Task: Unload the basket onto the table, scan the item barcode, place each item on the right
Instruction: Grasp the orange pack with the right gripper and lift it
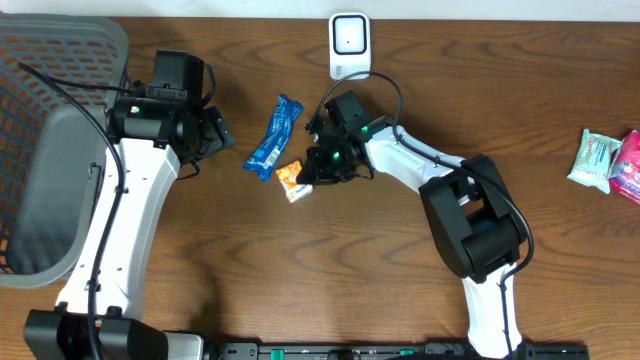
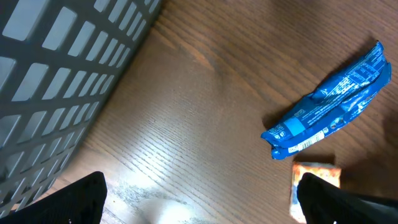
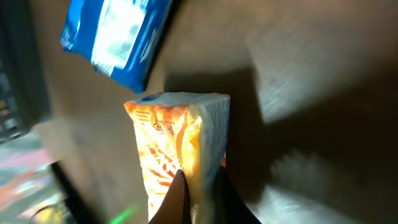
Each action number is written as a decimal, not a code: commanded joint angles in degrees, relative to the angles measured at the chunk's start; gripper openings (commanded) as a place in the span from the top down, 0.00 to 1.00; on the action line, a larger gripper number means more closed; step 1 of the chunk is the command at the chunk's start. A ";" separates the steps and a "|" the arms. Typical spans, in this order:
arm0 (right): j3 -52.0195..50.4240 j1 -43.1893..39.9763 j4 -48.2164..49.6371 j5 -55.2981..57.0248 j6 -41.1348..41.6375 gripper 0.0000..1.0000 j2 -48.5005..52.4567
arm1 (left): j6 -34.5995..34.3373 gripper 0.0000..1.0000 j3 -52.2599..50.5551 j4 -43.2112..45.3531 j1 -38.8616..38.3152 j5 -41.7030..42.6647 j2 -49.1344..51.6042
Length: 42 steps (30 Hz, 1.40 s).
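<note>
Scanner (image 1: 349,42) stands near the right gripper (image 3: 194,190), whose jaws pinch the orange snack packet (image 3: 174,137) by one end; left gripper (image 2: 202,202) gapes, farther off.

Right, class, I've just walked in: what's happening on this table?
The right gripper has its fingers shut on an orange snack packet, beside a blue packet on the table. The left gripper hangs open near the grey basket, holding nothing. The white scanner stands at the far edge; the packet is not yet before it.
</note>
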 commanded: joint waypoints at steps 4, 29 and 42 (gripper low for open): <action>-0.66 -3.87 0.09 -19.32 1.66 0.99 0.85 | -0.31 0.02 -0.17 -0.24 0.02 -1.14 -0.31; -0.66 -16.46 9.66 -49.83 -1.18 0.99 0.85 | -0.31 0.02 -0.17 -0.24 0.02 -1.14 -0.31; -0.66 -22.05 31.95 -49.83 24.74 0.99 0.85 | -0.31 0.02 -0.17 -0.24 0.02 -1.14 -0.31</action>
